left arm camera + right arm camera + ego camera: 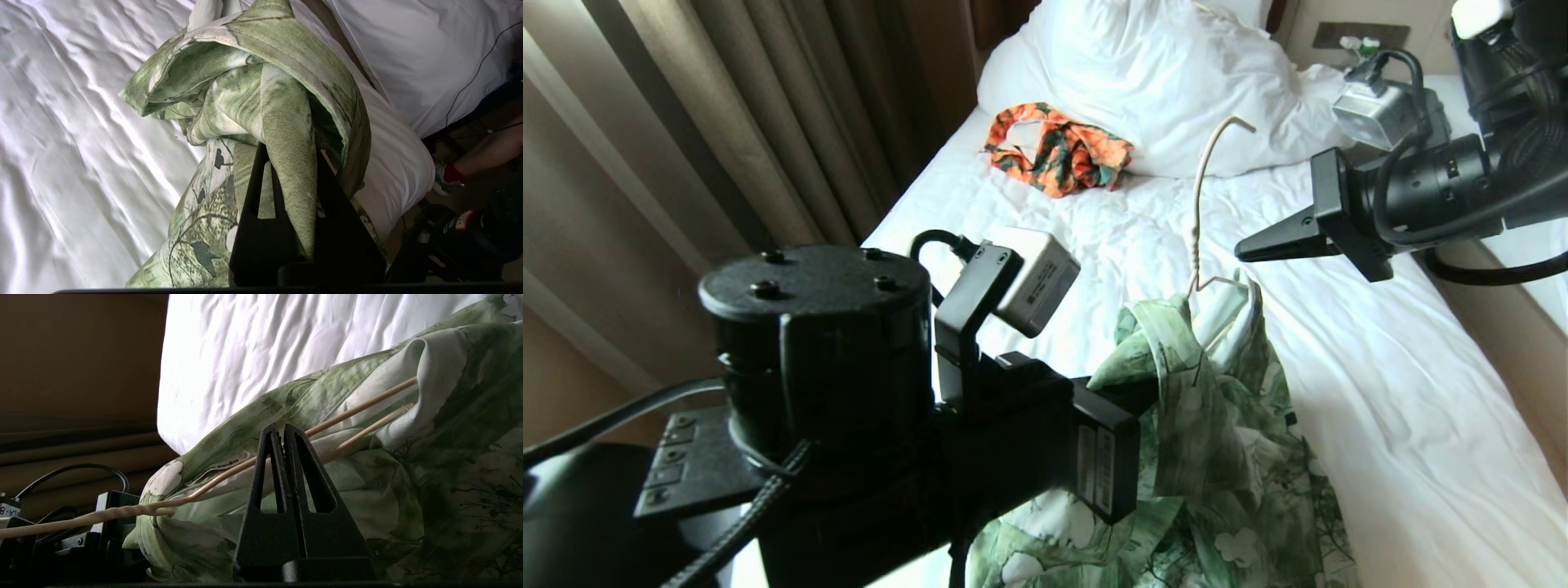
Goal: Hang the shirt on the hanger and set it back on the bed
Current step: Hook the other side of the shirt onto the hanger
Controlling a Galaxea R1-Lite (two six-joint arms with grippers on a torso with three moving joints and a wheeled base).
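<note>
The light green flowered shirt (1225, 457) hangs bunched over the near part of the bed (1380, 392). My left gripper (291, 163) is shut on a fold of the shirt (253, 81) and holds it up off the sheet. The cream wire hanger (1199, 204) sticks up out of the shirt's collar, hook pointing to the pillow end. Its wires (359, 408) run inside the shirt (457, 428). My right gripper (1241, 249) hovers just right of the hanger's neck. That gripper (278, 429) is shut with nothing in it, and the wire passes behind its tips.
An orange-and-dark-green garment (1058, 151) lies near the bunched white duvet (1160, 73) at the head end. Curtains (727, 122) hang along the bed's left side. A second white bed (408, 49) and a person's leg in a red sock (482, 159) show in the left wrist view.
</note>
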